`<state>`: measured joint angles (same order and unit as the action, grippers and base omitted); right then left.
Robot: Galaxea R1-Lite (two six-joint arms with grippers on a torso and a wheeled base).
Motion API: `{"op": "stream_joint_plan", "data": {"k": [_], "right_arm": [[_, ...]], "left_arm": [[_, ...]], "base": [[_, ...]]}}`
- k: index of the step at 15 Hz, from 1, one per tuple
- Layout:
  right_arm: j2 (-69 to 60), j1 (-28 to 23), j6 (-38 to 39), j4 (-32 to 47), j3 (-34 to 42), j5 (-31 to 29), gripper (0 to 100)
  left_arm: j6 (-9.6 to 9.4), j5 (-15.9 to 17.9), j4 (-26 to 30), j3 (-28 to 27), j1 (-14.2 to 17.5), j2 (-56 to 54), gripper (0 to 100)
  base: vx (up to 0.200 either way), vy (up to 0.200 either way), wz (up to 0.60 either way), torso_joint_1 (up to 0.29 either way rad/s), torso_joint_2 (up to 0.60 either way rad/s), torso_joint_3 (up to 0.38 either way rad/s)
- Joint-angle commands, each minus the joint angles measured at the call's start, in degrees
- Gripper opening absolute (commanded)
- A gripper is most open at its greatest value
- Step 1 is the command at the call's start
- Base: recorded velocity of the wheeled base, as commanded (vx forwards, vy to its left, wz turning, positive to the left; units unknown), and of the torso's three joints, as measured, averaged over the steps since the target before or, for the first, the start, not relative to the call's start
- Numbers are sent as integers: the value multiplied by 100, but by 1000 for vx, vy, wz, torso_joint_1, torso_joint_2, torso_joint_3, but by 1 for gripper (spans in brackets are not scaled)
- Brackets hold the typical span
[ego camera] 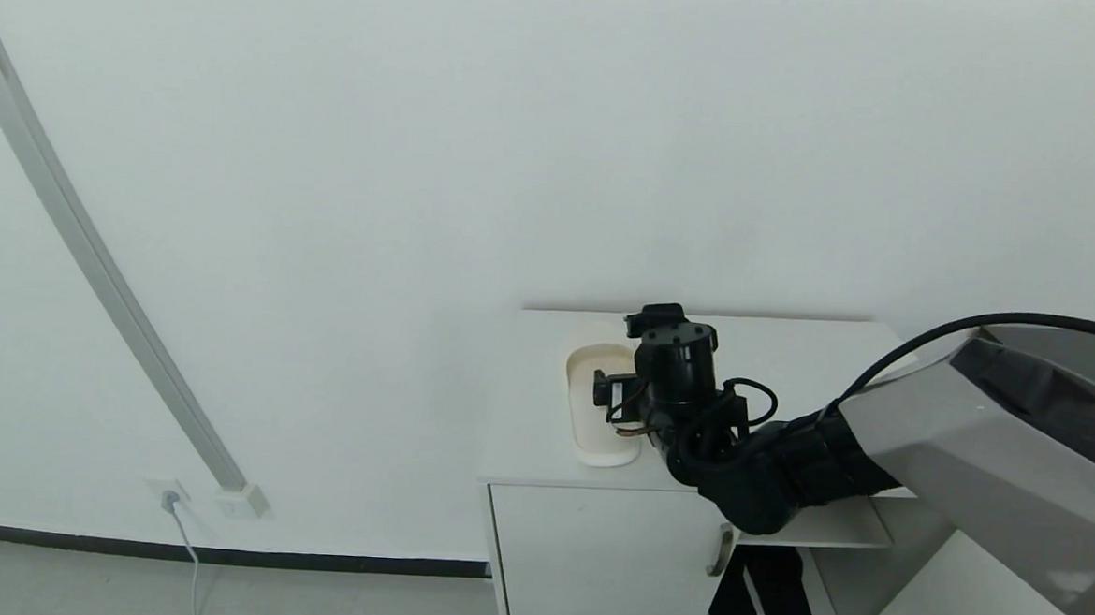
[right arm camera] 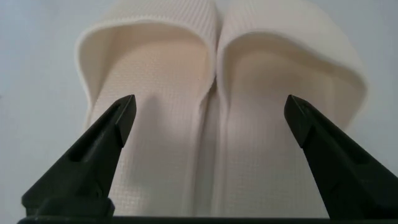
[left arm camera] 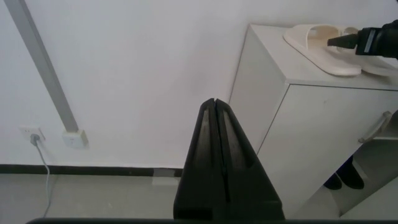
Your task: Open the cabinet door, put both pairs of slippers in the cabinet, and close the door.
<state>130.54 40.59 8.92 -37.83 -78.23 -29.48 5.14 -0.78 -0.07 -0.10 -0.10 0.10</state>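
Note:
A pair of cream slippers (ego camera: 599,406) lies side by side on top of the white cabinet (ego camera: 817,359), near its left edge. My right gripper (right arm camera: 210,115) hovers open just over this pair (right arm camera: 214,93), one finger to each side, touching neither. A pair of black slippers (ego camera: 764,600) rests on a low shelf inside the cabinet, seen through the open right half. The left door (ego camera: 600,563) with its handle (ego camera: 722,549) is closed. My left gripper (left arm camera: 214,104) hangs shut and empty in front of the wall, left of the cabinet (left arm camera: 311,130).
A white shelf (ego camera: 836,531) sits inside the cabinet above the black slippers. A grey conduit (ego camera: 91,255) runs diagonally down the wall to a socket with a plugged cable (ego camera: 170,499). Bare floor lies left of the cabinet.

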Motion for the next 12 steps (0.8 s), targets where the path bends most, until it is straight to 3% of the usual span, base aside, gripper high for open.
{"op": "stream_joint_plan", "data": {"k": [1, 7, 8, 12], "right_arm": [[376, -104, -57, 12, -395, 3, 100], [842, -192, -303, 65, -1230, 3, 100], [886, -192, -339, 91, -1300, 3, 0], [921, -183, -339, 179, -1415, 3, 0]], "left_arm": [[4, -1, -1, 1, 1, -1, 0], [-5, -1, -1, 1, 1, -1, 0], [-5, -10, -1, 1, 1, -1, 0], [4, -10, -1, 1, 1, -1, 0]], "base": [[0, 0, 0, 0, 0, 0], [0, 0, 0, 0, 0, 0], [0, 0, 0, 0, 0, 0], [0, 0, 0, 0, 0, 0]]}}
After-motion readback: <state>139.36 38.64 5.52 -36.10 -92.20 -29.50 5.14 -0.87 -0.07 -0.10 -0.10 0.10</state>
